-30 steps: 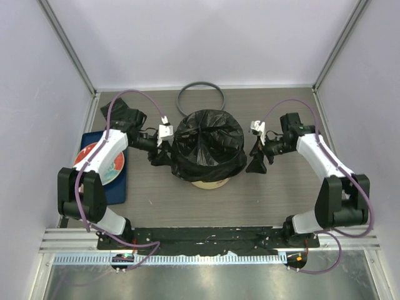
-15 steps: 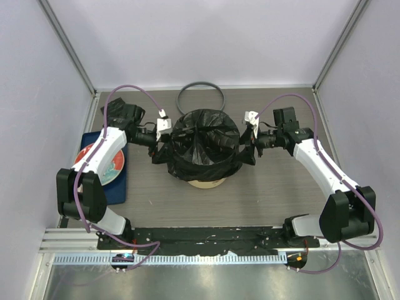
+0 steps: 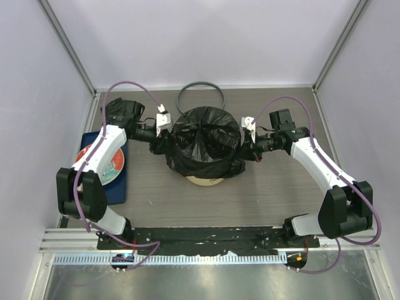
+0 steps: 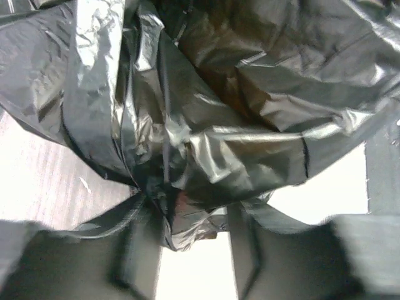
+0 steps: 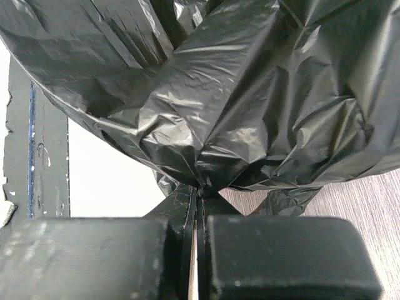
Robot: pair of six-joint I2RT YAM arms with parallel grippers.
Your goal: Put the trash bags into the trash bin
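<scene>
Bag point(image 3: 201, 140): draped over bin point(image 3: 203, 182), seemingly the lining step; right gripper point(image 5: 199, 219) clamped on film; left gripper point(image 4: 190, 215) jaws apart, film between; next, likely: close left, tug hem down

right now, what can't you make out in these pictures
- trash bin: top view shows only a cream sliver; the trash bag drapes over the rest.
- left gripper: left wrist view, fingers blurred; unclear whether they pinch the film.
- plate: top view, the left arm crosses it, hiding its pattern.
- inside of the bin: bag folds cover it in every view.
</scene>
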